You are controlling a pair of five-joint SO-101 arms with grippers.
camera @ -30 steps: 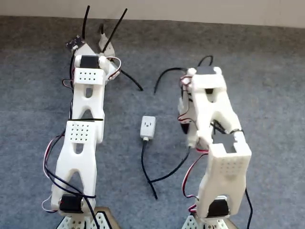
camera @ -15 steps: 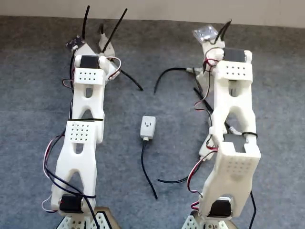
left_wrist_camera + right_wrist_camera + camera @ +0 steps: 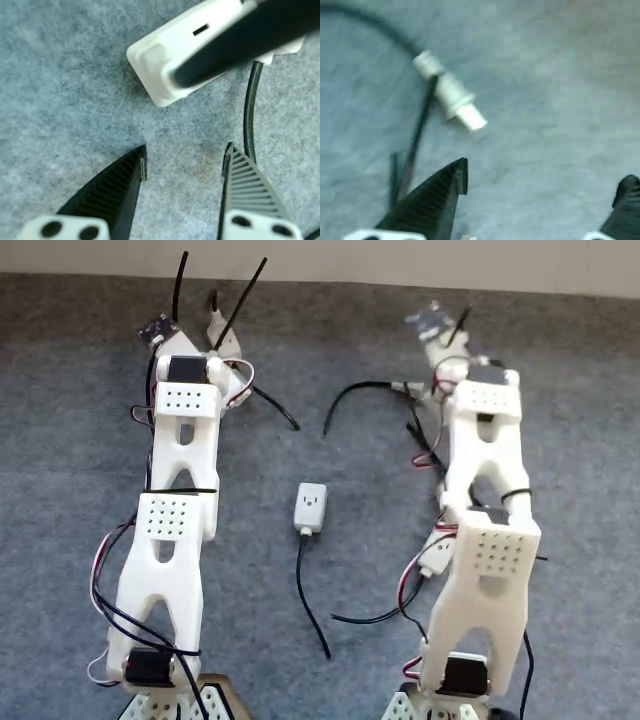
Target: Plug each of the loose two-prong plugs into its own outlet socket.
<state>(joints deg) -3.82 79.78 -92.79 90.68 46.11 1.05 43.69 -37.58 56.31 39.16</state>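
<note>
Grey, felt-like tabletop (image 3: 80, 490) carries the left arm (image 3: 185, 440) and the right arm (image 3: 485, 440), stretched side by side toward its far edge. Between them, well apart from either tool, lies a white outlet socket (image 3: 310, 506), its black cord (image 3: 305, 590) trailing back toward the arm bases. The right tool (image 3: 545, 177) hangs over bare tabletop with its jaws spread wide and nothing between them. A white plug (image 3: 451, 96) lies just beyond one fingertip, off to that side rather than in the gap, with its dark lead running away from it. From above, this plug sits just beside the right arm's wrist. The left tool (image 3: 186, 157) is likewise open and empty. A second socket block (image 3: 150, 62) lies just past its fingertips, partly crossed by a dark blurred bar, with a black cable (image 3: 251, 100) beside it.
</note>
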